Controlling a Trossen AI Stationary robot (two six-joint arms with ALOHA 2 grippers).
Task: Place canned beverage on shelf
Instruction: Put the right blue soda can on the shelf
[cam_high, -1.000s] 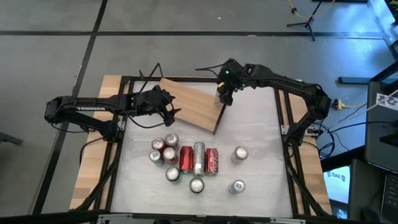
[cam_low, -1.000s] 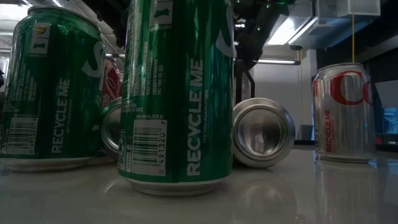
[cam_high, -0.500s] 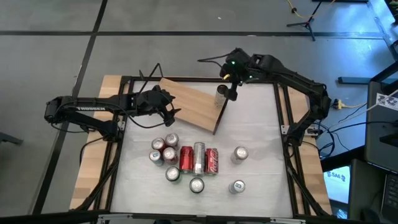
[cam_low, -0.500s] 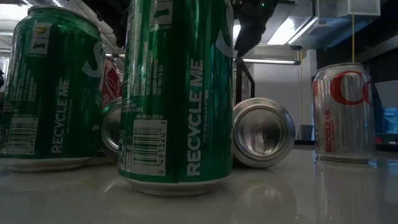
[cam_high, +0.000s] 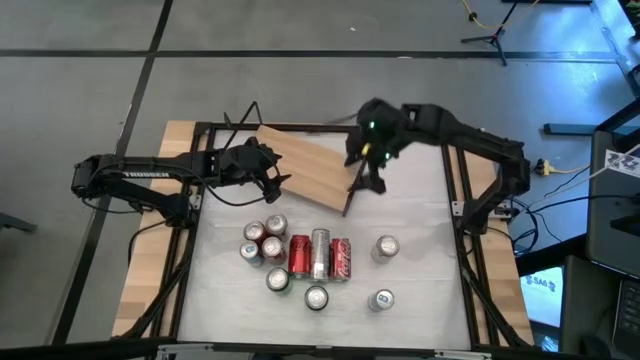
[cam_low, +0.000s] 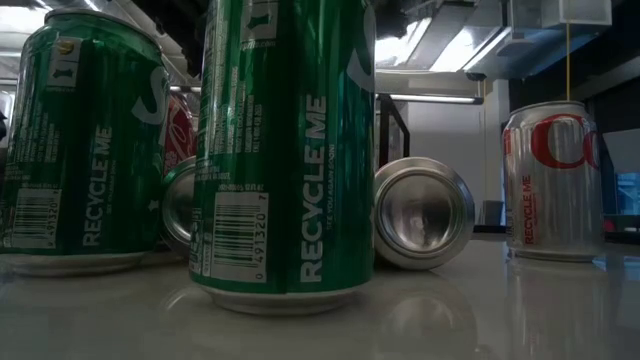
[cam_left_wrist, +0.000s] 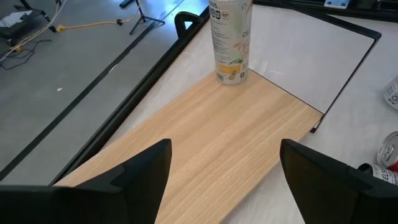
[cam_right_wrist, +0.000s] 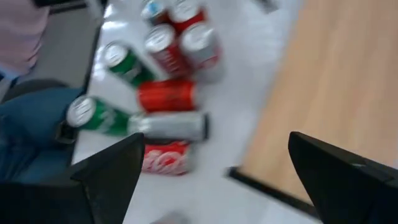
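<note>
The shelf (cam_high: 305, 165), a light-brown wooden board with a dark edge, lies askew over the table's far middle. A tall slim pale can (cam_left_wrist: 231, 38) stands upright by its base on the board's far right corner; in the high view my right arm covers it. My left gripper (cam_left_wrist: 224, 180) hovers open above the board's left end (cam_high: 275, 180), with nothing between its fingers. My right gripper (cam_high: 368, 182) hangs open above the board's right end, tipped toward the cans on the table (cam_right_wrist: 217, 186).
Several cans crowd the table's near middle: three lie on their sides (cam_high: 320, 255), others stand around them (cam_high: 265, 238). Two more stand alone to the right (cam_high: 386, 247) (cam_high: 381, 299). In the low view, green cans (cam_low: 285, 150) stand nearest. A black frame (cam_high: 455, 190) borders the table.
My right gripper has risen away from the slim can on the shelf. It has then swung toward the table's near edge, tipping to face the cans on the table. Its fingers have stayed open. The can has stayed upright on the board.
</note>
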